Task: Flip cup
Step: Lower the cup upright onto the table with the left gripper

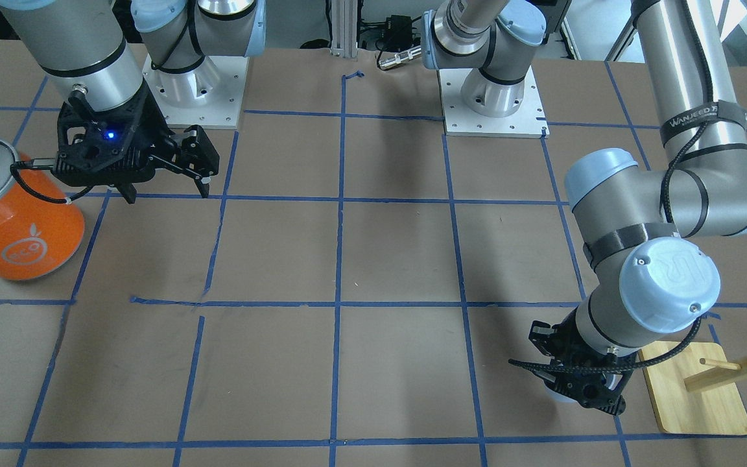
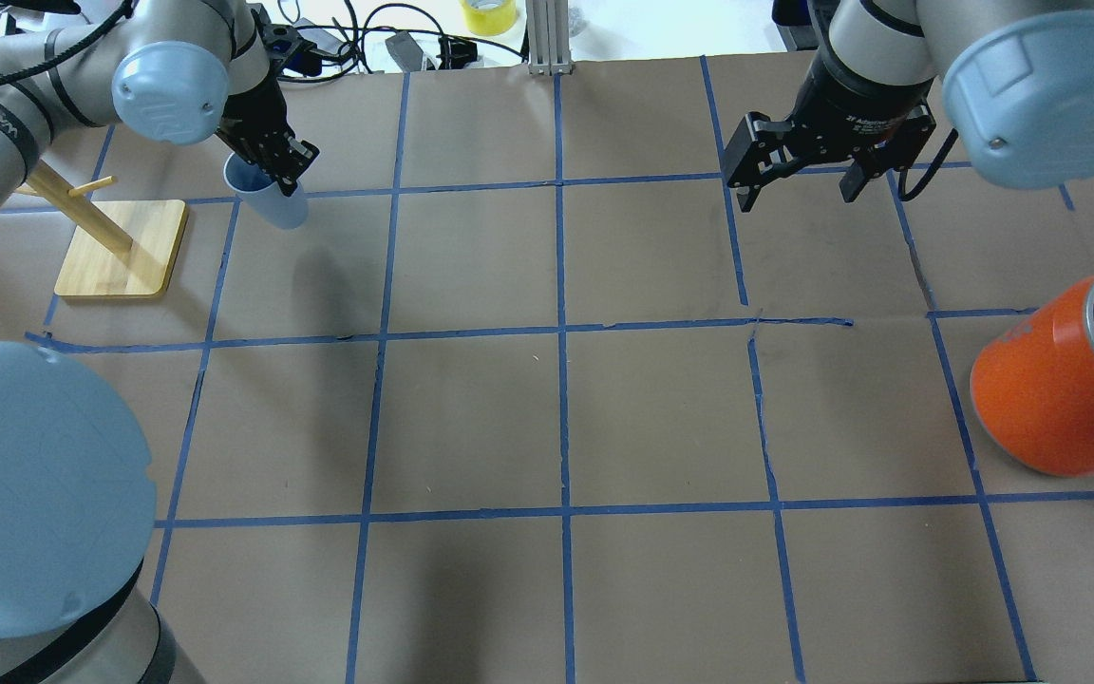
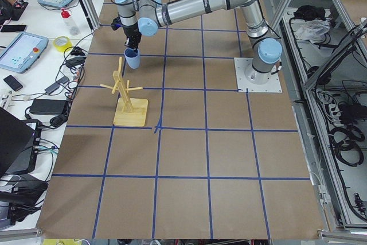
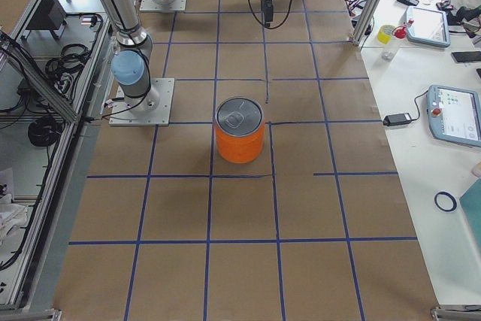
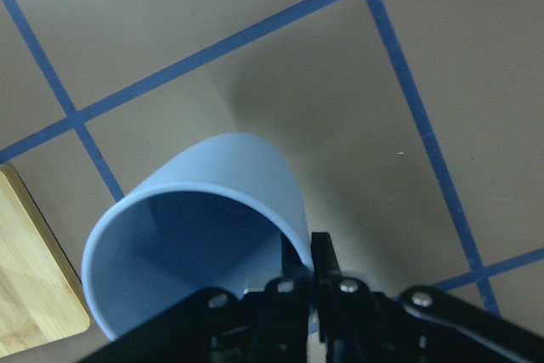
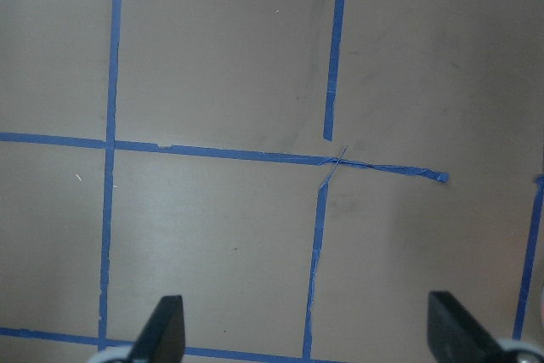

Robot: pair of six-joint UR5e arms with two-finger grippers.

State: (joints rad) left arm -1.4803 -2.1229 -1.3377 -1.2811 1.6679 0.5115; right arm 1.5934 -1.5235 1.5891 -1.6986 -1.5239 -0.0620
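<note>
The cup (image 2: 273, 203) sits in the upper left of the overhead view, directly under the left gripper (image 2: 287, 171) and just to the right of the wooden stand (image 2: 120, 249). It is tilted, with its open mouth turned up toward the wrist. In the left wrist view the cup (image 5: 223, 201) fills the lower left of the frame, its blue interior showing. I cannot tell whether its base touches the table (image 2: 566, 418).

The left arm comes in from the left edge of the overhead view and stretches to the far side, its wrist pointing down. The left gripper (image 5: 308, 254) is clenched on the cup's rim; the fingers (image 5: 323, 252) are nearly together, with the wall pinched between them.

The right gripper (image 2: 799, 197) hangs in the upper right of the overhead view, pointing down over bare paper. Its jaws are spread wide and grasp nothing; in the right wrist view the two fingers (image 6: 166, 329) stand at opposite lower corners. The orange can (image 2: 1050, 404) stands upright at the right edge, well apart from the cup.
</note>
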